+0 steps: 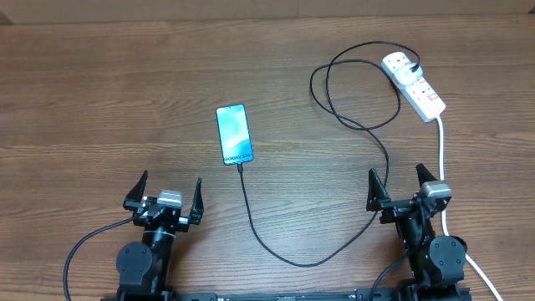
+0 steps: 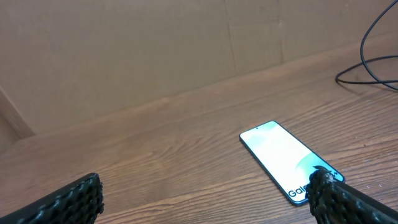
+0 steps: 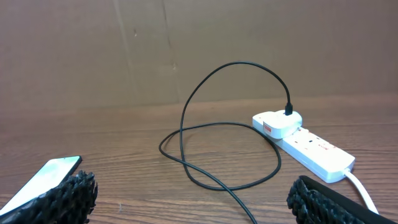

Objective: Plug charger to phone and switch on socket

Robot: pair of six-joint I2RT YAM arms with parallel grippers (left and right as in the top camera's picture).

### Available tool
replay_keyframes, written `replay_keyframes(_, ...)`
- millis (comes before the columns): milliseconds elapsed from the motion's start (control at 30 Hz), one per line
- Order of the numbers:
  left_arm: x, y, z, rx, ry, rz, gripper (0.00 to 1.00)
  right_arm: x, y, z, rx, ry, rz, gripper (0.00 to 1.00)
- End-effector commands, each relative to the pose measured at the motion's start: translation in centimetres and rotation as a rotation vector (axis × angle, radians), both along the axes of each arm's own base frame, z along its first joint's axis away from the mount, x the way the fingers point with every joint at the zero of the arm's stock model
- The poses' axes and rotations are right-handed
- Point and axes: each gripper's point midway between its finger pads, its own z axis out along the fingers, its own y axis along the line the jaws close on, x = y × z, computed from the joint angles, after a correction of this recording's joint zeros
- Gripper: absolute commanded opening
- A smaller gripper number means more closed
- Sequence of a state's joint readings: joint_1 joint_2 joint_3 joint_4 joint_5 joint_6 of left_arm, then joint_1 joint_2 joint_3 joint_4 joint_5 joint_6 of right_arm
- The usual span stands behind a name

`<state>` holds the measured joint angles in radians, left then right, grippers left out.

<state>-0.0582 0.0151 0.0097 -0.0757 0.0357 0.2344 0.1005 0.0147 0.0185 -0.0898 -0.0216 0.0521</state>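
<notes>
The left tool [image 1: 169,186] and right tool [image 1: 398,180] sit with fingers wide apart, empty. The charger [image 1: 251,217] tip seems to meet the phone [image 1: 234,134] at its near end, mid-worktop [image 1: 84,100]. The socket [image 1: 415,84] lies far right, slanting far-left to near-right, straight beyond the right tool, the nearer arm.

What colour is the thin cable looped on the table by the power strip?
Black. The charger cable shows best in the right wrist view.
</notes>
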Motion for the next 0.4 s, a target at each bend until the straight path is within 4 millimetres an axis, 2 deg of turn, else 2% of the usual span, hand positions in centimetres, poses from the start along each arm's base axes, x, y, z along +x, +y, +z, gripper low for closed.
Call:
replay_keyframes(0, 0.00, 0.30, -0.04, -0.024, -0.002, 0.017, 1.00, -0.02, 0.10, -0.10, 0.003, -0.007, 0.003, 1.00)
replay_keyframes(367, 0.00, 0.30, -0.04, -0.024, -0.002, 0.017, 1.00, -0.02, 0.10, -0.10, 0.004, -0.007, 0.003, 1.00)
